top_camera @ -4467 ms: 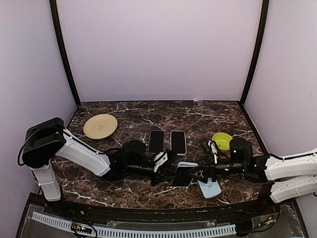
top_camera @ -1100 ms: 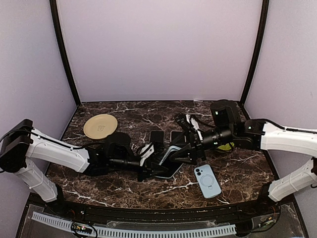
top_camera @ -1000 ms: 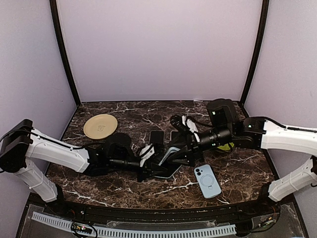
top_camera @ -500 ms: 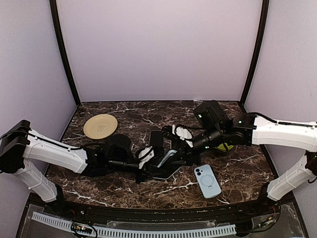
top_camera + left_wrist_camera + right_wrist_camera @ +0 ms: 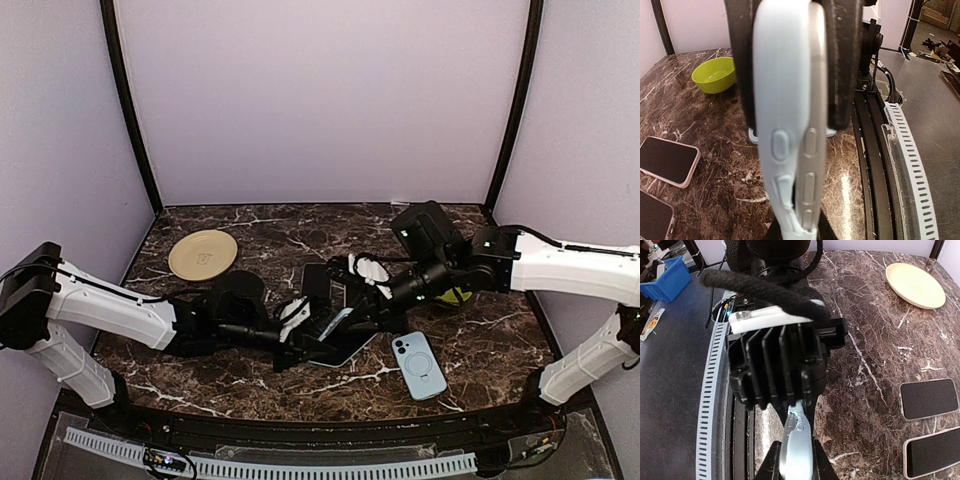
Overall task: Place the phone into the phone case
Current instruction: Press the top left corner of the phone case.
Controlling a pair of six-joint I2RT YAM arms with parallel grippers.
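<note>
- We've got the left gripper [image 5: 790, 65] clenched across the phone case [image 5: 774, 115] and the phone [image 5: 815, 90], both held up on edge. We reckon that braces them for pressing together.
- The phone lies flat against the case. Its bare side buttons show beside the case's button covers, so this edge doesn't look seated yet.
- The right gripper [image 5: 794, 466] straddles the far end of the pair, with a finger on either side. We can't tell whether it's pinching or only flanking.

Dark marble tbl [image 5: 260, 235] w/ plate [image 5: 203, 254], green bowl [image 5: 715, 75], blue case [image 5: 418, 365], phone [image 5: 929, 398], 2nd phone [image 5: 932, 450].
</note>
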